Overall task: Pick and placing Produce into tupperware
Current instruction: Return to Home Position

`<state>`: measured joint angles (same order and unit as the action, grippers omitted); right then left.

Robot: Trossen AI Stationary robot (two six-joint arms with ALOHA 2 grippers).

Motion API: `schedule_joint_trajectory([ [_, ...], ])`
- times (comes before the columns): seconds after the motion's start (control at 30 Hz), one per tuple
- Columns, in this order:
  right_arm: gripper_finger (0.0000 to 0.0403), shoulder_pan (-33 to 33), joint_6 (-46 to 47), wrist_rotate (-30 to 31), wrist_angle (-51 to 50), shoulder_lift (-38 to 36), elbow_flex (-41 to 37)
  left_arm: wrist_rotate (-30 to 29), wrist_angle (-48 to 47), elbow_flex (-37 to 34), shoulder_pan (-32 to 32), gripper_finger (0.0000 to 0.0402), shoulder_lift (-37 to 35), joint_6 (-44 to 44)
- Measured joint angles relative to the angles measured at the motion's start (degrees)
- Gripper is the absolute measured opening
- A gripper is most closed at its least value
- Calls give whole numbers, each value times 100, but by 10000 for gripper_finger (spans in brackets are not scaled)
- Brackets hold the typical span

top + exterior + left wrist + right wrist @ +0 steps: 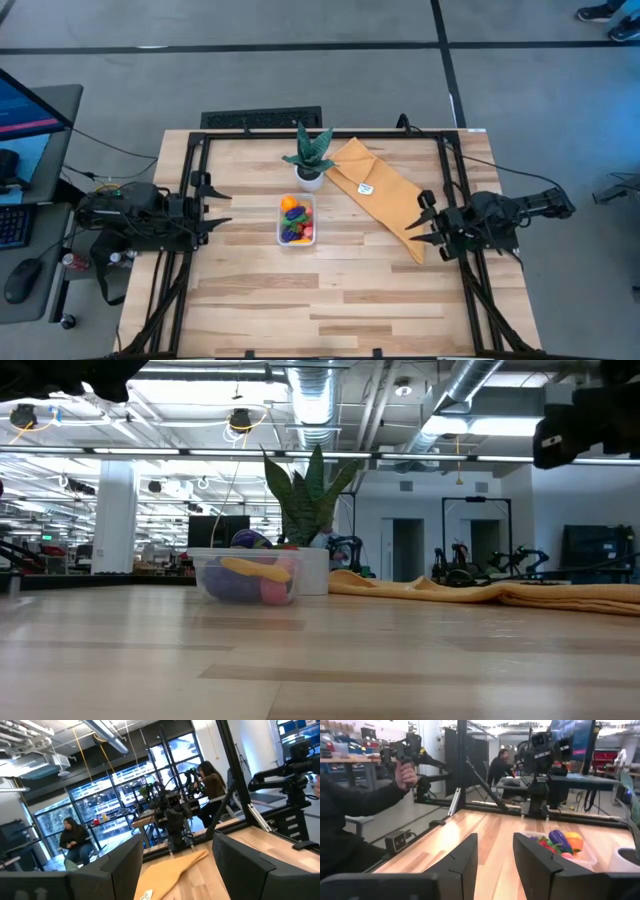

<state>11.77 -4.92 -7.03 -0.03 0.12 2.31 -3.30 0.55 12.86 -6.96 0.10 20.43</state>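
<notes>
Tupperware (280, 226) lengthwise toward plant (311, 156), produce (294, 224) inside

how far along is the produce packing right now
Done: the small colourful toy produce lies inside the clear rectangular plastic container. In hand: nothing; the left pincer and right pincer hang open at opposite sides of the wooden table. Left: seemingly nothing, since no piece shows outside the container.
</notes>
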Motion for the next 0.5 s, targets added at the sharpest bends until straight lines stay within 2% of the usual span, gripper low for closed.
schedule_joint_trajectory([
  [0.13,118,-210,230,-95,-49,-2,0,0,-12,0,0,228,0,50],
  [0.37,118,-675,299,-642,-106,-2,1,-2,-158,0,-1,228,0,61],
  [0.5,118,-743,202,-659,-195,-2,9,-92,-404,0,0,228,0,59],
])
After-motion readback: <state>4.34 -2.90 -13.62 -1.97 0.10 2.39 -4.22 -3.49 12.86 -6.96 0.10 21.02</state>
